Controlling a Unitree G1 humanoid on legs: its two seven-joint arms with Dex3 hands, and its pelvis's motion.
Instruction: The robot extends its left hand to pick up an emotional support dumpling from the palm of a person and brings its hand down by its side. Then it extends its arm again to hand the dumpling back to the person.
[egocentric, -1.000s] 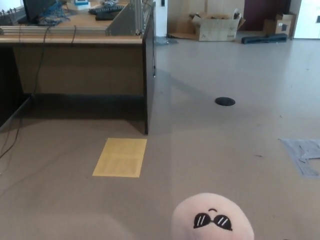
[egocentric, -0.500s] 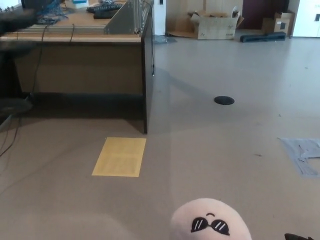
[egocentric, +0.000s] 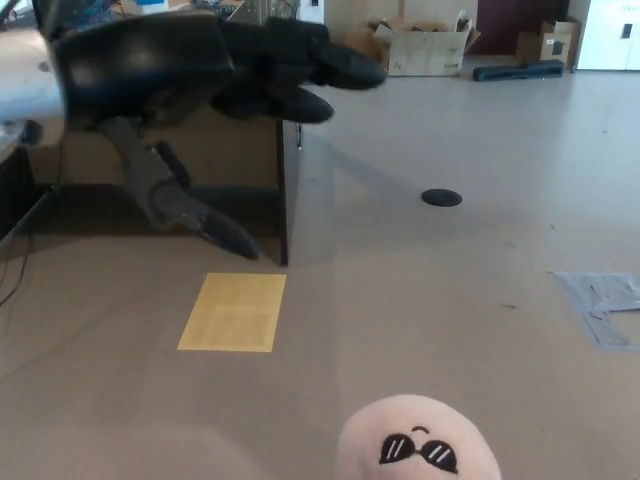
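The left robot hand (egocentric: 215, 95) is reaching in from the upper left of the head view, its two thick fingers (egocentric: 330, 65) stretching out level to the right and its thumb (egocentric: 205, 225) hanging down and apart from them, so the robot hand is standing open and gripping nothing. The right robot hand is not showing. Behind the left robot hand a wooden worktop (egocentric: 150, 150) is standing with a dark end panel. Below the thumb a yellow sheet (egocentric: 233, 312) is lying flat on the floor (egocentric: 450, 290). Well apart from the robot hand, at the bottom edge, the pink dumpling (egocentric: 418, 440) with drawn sunglasses is poking into view; what is carrying it is hidden. A black disc (egocentric: 441, 198) is sitting on the floor farther back, and a cardboard box (egocentric: 425, 48) is resting by the far wall.
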